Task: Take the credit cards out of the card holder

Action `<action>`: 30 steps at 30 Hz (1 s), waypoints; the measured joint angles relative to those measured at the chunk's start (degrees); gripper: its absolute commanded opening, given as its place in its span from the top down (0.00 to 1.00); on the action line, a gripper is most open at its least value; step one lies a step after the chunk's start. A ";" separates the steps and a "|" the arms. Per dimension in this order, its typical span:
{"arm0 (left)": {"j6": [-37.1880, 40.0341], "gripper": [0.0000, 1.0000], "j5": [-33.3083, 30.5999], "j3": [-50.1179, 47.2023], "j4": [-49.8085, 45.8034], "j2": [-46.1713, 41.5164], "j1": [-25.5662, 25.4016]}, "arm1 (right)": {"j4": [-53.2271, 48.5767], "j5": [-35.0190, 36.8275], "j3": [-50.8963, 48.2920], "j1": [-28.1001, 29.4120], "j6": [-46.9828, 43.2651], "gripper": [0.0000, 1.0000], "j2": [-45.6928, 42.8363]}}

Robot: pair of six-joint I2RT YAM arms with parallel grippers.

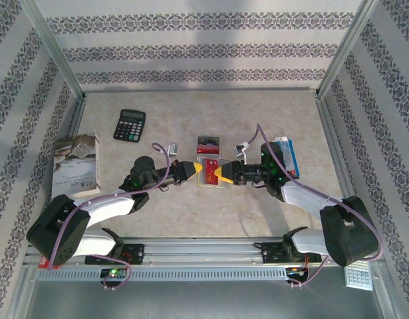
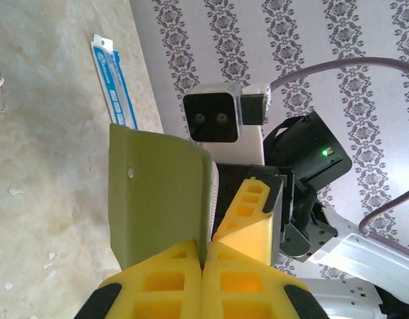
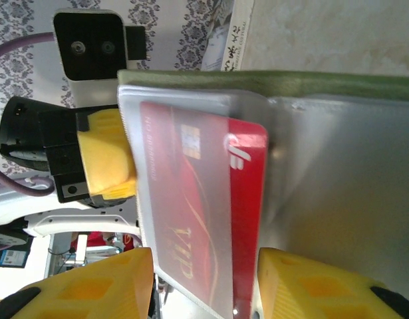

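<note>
Pinching the olive flap of the card holder [image 2: 157,193], the left gripper [image 2: 203,266] is pressing its fingers tight together at the tabletop's [image 1: 271,113] middle. A red credit card [image 3: 204,212] is sitting in the clear pocket [image 3: 324,186]. The right gripper [image 3: 204,286] is straddling its end, fingers half spread; whether they are gripping, I cannot tell. Thin, stiff and slick, it is probably best pinched there and slid straight out.
</note>
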 measured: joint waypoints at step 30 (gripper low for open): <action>-0.39 1.00 -0.24 -0.72 1.70 0.07 0.00 | 2.49 -0.09 -1.33 -1.36 0.63 0.92 -0.76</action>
